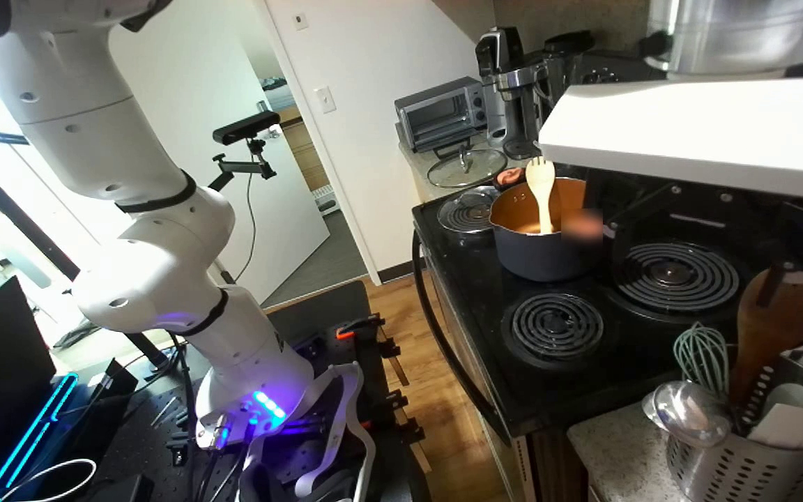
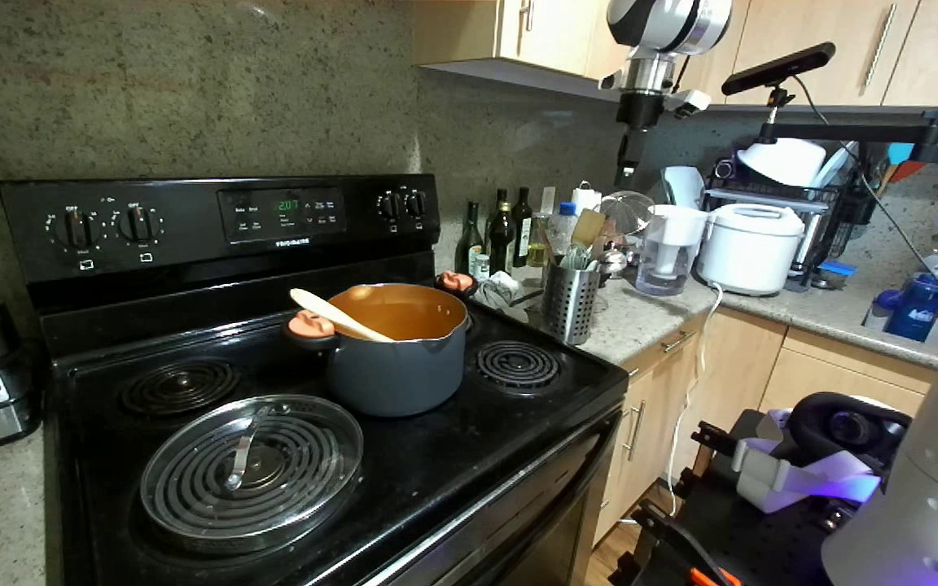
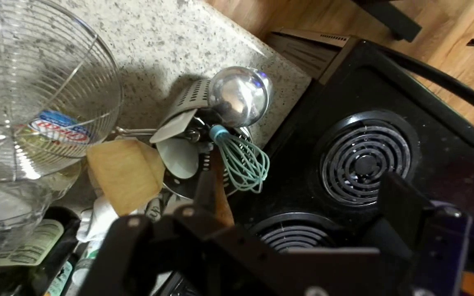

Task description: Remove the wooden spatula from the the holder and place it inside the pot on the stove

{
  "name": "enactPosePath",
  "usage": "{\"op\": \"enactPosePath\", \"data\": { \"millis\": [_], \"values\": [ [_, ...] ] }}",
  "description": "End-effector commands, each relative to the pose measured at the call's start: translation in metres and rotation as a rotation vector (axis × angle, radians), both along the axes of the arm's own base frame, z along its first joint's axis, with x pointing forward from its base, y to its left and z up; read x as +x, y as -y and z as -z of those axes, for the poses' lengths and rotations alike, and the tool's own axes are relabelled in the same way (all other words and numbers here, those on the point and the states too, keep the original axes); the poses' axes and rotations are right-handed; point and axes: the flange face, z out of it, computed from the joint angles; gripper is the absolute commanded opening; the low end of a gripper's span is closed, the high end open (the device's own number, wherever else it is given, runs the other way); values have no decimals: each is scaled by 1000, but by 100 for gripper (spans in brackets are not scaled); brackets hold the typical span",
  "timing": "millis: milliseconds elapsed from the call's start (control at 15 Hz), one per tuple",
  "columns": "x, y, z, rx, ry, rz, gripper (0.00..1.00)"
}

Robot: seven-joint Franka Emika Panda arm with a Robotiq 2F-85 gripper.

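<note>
gripper [image 3: 298, 185] stands spread wide and aims down, partly hiding the brown wooden spatula [image 1: 781, 321] in the wrist view; whether a finger touches it cannot be told. that spatula stands head up in the perforated metal holder [image 2: 571, 309], packed in with a teal whisk [image 3: 243, 164], a shiny ladle [image 3: 235, 96], a white turner [image 1: 795, 427] and a pale spoon [image 3: 178, 157]. on the stove [image 2: 436, 464], the dark pot [image 2: 396, 378] sits between the coil burners [image 2: 518, 364], copper-orange inside, a lighter wooden utensil [image 1: 542, 185] leaning in it with its slotted end above the rim. a glass lid [image 2: 249, 448] lies over one burner. the white arm [image 1: 154, 272] is bent at its joints, cut off by the top edge in an exterior view; its wrist [image 2: 668, 28] hangs over the counter [image 2: 632, 330] beside the stove.
</note>
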Motion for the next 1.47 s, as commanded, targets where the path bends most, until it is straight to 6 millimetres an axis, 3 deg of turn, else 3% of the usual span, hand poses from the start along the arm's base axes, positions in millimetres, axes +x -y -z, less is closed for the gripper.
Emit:
{"op": "enactPosePath", "data": {
  "millis": [0,333,733,1067,1400],
  "values": [
    [1,1,-2,1,-2,-1,100],
    [3,3,-3,-12,6,13,100],
    [41,7,-18,12,54,35,100],
    [69,13,-8,-2,51,33,100],
    [81,24,4,22,-6,19,100]
  ]
}}
